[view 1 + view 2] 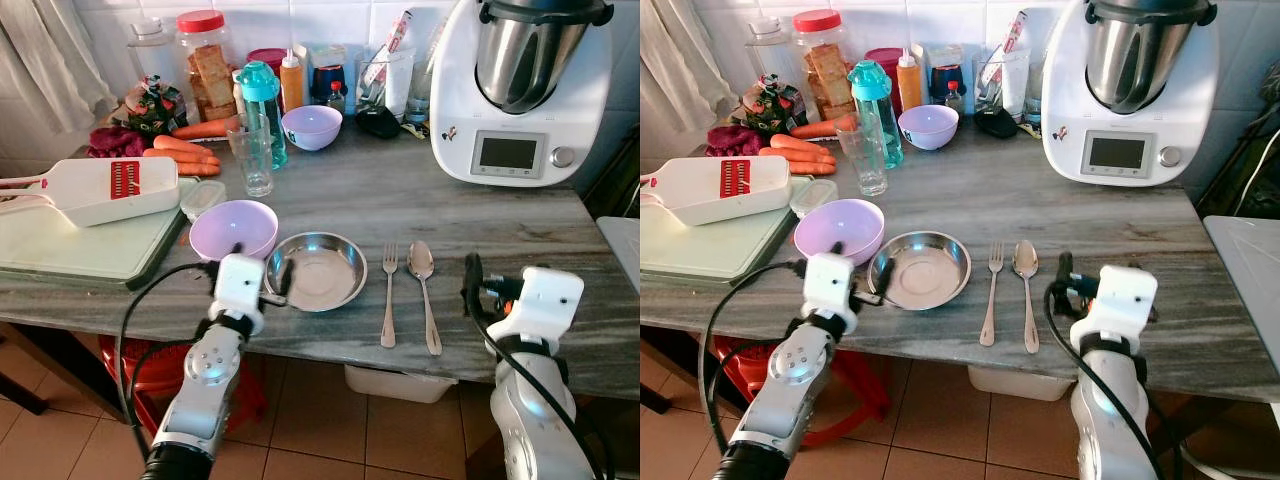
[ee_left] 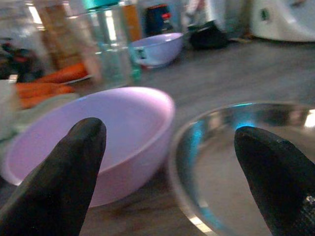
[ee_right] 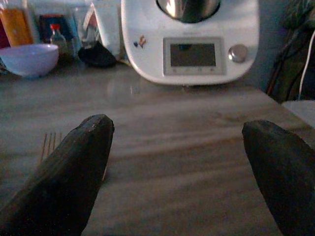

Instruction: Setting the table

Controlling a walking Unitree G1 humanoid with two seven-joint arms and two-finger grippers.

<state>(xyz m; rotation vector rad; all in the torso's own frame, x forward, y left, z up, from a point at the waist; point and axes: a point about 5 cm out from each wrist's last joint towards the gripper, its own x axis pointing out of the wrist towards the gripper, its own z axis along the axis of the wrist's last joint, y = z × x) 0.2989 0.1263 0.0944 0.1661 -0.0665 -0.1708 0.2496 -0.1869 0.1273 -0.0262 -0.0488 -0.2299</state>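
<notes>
two empty dishes: pink bowl (image 1: 233, 228) touching steel plate (image 1: 317, 270).

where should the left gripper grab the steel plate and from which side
Take the steel plate by its raised near-left rim, probably coming from the table's front edge. The left gripper, open, already straddles that rim; the purple bowl crowds the left side, and the fork lies to the right.

Head views downward; wrist views low.
</notes>
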